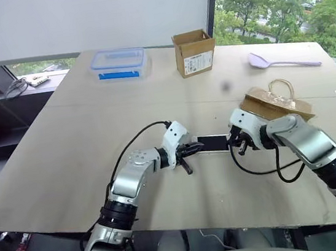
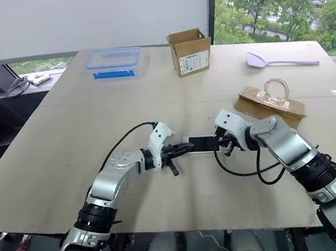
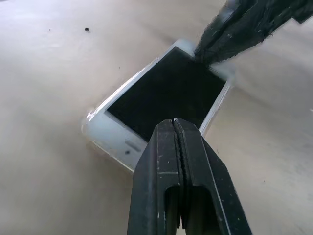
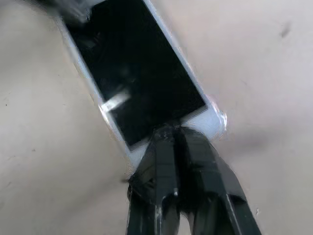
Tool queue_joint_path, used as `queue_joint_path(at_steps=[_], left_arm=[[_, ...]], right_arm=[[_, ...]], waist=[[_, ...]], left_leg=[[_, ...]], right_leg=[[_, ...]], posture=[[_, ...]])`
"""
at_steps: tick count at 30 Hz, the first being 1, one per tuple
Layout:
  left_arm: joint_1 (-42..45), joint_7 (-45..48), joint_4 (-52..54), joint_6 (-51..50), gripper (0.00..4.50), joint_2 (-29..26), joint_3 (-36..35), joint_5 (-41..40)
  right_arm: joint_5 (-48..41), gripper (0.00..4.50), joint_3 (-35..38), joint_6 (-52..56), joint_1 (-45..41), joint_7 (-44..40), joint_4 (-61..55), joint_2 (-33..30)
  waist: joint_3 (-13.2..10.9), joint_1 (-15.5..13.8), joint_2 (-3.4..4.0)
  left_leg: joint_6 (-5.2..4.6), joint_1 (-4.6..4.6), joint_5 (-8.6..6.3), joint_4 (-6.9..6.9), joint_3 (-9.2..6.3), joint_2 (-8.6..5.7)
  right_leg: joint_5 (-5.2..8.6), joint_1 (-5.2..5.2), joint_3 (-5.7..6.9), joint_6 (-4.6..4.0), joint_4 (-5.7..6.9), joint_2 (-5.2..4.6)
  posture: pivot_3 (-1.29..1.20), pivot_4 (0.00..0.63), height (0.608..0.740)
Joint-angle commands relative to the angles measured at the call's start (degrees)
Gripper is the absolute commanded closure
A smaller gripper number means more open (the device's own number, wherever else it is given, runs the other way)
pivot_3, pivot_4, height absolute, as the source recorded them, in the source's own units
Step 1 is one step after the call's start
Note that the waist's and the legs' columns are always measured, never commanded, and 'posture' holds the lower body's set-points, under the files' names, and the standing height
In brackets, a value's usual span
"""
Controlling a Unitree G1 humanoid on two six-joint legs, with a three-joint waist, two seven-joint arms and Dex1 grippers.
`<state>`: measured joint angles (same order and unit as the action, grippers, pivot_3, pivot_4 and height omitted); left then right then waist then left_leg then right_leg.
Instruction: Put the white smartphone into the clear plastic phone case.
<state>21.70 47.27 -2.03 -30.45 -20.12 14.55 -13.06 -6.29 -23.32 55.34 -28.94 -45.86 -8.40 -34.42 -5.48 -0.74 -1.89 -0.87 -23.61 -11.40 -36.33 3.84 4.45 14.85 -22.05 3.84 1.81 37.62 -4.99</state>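
Note:
The white smartphone (image 1: 212,143) lies flat on the table, screen up, between my two grippers. A see-through rim of the clear plastic phone case (image 3: 92,122) shows around the phone's edges and corners (image 4: 221,118). I cannot tell whether the phone sits fully down in it. My left gripper (image 1: 191,149) is shut, its tip over the phone's (image 3: 166,93) left end. My right gripper (image 1: 236,142) is shut too, its tip (image 4: 168,132) pressing on the screen at the right end. Neither gripper holds anything.
At the back stand a clear box with a blue-rimmed lid (image 1: 119,64) and a small open cardboard box (image 1: 195,52). A lilac spoon (image 1: 280,61) lies at the far right. A brown paper bag with handles (image 1: 276,103) lies just behind my right gripper.

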Motion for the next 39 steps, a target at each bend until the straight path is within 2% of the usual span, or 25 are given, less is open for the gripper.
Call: queue_joint_path(at_steps=[1, 7, 13, 16, 19, 21, 26, 27, 32, 39], left_arm=[[1.62, 0.03, 0.87, 0.07, 4.50, 0.57, 0.06, -0.11], [1.75, -0.09, 1.04, -0.19, 4.50, 0.72, 0.04, -0.04], [0.44, -0.79, 2.50, 3.41, 4.50, 2.28, -3.22, -2.22], [-0.32, -1.54, 5.26, 5.10, 4.50, 3.34, -7.53, -5.31], [-0.51, -2.18, 6.84, 4.74, 3.67, 3.59, -10.39, -7.67], [-0.67, -2.31, 8.08, 3.97, 2.84, 3.37, -11.93, -9.28], [-2.10, -1.61, 12.71, 1.87, 0.38, 0.71, -14.91, -12.58], [-3.55, -0.27, 14.92, 0.62, 0.03, -1.47, -16.09, -14.04], [-12.41, 3.67, 23.14, -3.53, 0.03, -11.07, -20.79, -19.31], [-24.24, 3.90, 29.02, -3.59, 0.03, -17.14, -25.42, -20.97]], right_arm=[[3.04, 4.37, -9.35, 4.25, 6.30, 0.03, 12.00, 0.12], [3.23, 4.37, -6.78, 1.64, 7.75, 1.04, 10.51, 0.87], [-3.07, 4.37, 9.58, -16.37, 15.75, 3.00, -4.24, 4.75], [-9.44, 4.37, 19.86, -23.50, 20.53, 3.06, -11.16, 7.82], [-9.86, 3.56, 23.02, -27.21, 23.31, 3.52, -13.56, 6.99], [-10.51, 2.71, 24.93, -27.98, 24.89, 4.04, -15.35, 6.23], [-12.57, 0.21, 29.13, -28.58, 28.71, 3.36, -20.14, 3.22], [-13.91, 0.00, 31.48, -28.05, 30.82, 2.44, -21.97, 1.82], [-18.34, 0.00, 41.80, -27.85, 42.62, -1.18, -28.17, -3.57], [-17.14, 0.00, 49.99, -32.76, 54.57, -1.00, -30.02, -3.02]], waist=[[0.04, 0.06, 0.00], [0.05, 0.17, 0.05], [-0.58, 0.22, 0.37], [-1.80, 0.28, 1.06], [-2.33, 0.06, 1.15], [-2.51, -0.06, 1.12], [-3.02, -0.12, 1.01], [-3.15, -0.09, 0.99], [-3.45, -0.10, 0.93], [-3.51, -0.12, 0.93]], left_leg=[[0.00, 0.01, 0.00, 0.01, -0.02, 0.01], [0.04, 0.04, -0.02, 0.10, -0.13, 0.03], [0.06, -0.16, -0.04, 0.43, -0.29, 0.09], [0.05, -0.47, -0.03, 0.51, -0.17, -0.06], [-0.21, -1.40, 0.14, 0.53, 0.01, -0.29], [-0.08, -1.55, 0.08, 0.55, 0.26, -0.28], [-0.02, -1.59, -0.02, 0.81, 0.32, -0.26], [-0.02, -1.59, -0.03, 0.80, 0.31, -0.26], [-0.01, -1.52, -0.04, 0.74, 0.33, -0.25], [-0.01, -1.39, -0.05, 0.47, 0.20, -0.20]], right_leg=[[0.00, 0.01, 0.08, 0.00, -0.01, -0.05], [0.01, 0.01, 0.14, 0.01, -0.11, -0.12], [0.00, -0.01, 0.40, 0.02, -0.80, -0.14], [-0.04, -0.34, 0.30, 0.07, -0.86, -0.25], [-0.58, -1.29, 0.19, 0.29, -0.70, 0.42], [-0.55, -1.47, 0.14, 0.35, -0.72, 0.59], [-0.44, -1.53, 0.20, 0.50, -0.90, 0.65], [-0.43, -1.53, 0.20, 0.50, -0.89, 0.65], [-0.31, -1.50, 0.15, 0.66, -0.86, 0.62], [-0.20, -1.43, 0.07, 0.46, -0.79, 0.58]], posture=[[0.00, 0.150, 0.740], [0.00, 0.150, 0.740], [0.00, 0.150, 0.740], [0.00, 0.150, 0.740], [0.00, 0.150, 0.740], [0.00, 0.150, 0.740], [0.00, 0.150, 0.740], [0.00, 0.150, 0.740], [0.00, 0.150, 0.740], [0.00, 0.150, 0.740]])
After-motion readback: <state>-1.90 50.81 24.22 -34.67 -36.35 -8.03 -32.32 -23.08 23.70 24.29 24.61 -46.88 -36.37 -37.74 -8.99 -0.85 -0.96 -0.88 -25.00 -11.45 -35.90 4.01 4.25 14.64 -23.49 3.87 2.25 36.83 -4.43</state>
